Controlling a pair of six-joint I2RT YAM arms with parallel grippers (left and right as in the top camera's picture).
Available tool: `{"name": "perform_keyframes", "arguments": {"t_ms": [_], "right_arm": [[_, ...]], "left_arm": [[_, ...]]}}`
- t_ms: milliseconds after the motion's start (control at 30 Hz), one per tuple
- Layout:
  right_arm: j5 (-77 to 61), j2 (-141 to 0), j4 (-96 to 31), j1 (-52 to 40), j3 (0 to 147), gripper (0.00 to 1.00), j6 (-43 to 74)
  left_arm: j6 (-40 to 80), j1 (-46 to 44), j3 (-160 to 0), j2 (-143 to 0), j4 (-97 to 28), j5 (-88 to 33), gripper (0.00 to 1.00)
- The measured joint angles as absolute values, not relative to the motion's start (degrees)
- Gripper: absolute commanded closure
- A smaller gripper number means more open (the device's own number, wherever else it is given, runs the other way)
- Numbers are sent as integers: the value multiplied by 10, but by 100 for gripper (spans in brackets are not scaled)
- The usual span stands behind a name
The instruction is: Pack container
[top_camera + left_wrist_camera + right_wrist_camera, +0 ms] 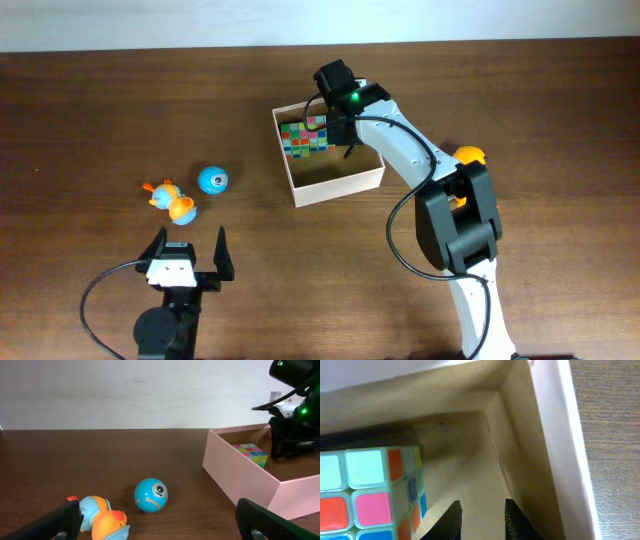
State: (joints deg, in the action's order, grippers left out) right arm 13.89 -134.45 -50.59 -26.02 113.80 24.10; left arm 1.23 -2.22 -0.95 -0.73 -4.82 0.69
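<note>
Across the dark desk (pixel 80 100), the container (pixel 340 185) sits right of centre, its walls around a Rubik's cube (pixel 303 138) in the far-left corner. Over it hangs the right gripper (pixel 482 515), jaws narrowly parted and empty, the cube beside them, not between. Left of the container, well apart, lie what looks like a toy duck (pixel 172 200) and a blue ball (pixel 212 180). Both sit just ahead of the left gripper (pixel 190 245), jaws wide and empty; that arm is plainly nearer.

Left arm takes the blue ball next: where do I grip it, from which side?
Grip the blue ball across its widest middle, from straight above: it is round, so an off-centre pinch would likely slip, and the duck toy lies close beside it.
</note>
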Motion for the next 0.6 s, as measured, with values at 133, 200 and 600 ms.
{"name": "perform_keyframes", "arguments": {"t_ms": [133, 200, 600], "right_arm": [[137, -1345, -512, -260, 1138, 77, 249], [136, -1345, -519, -260, 1138, 76, 256], [110, -1345, -545, -264, 1138, 77, 394]], "left_arm": [[12, -22, -10, -7, -48, 7, 1], [12, -22, -10, -7, -48, 7, 1], [12, -22, -10, -7, -48, 7, 1]]}}
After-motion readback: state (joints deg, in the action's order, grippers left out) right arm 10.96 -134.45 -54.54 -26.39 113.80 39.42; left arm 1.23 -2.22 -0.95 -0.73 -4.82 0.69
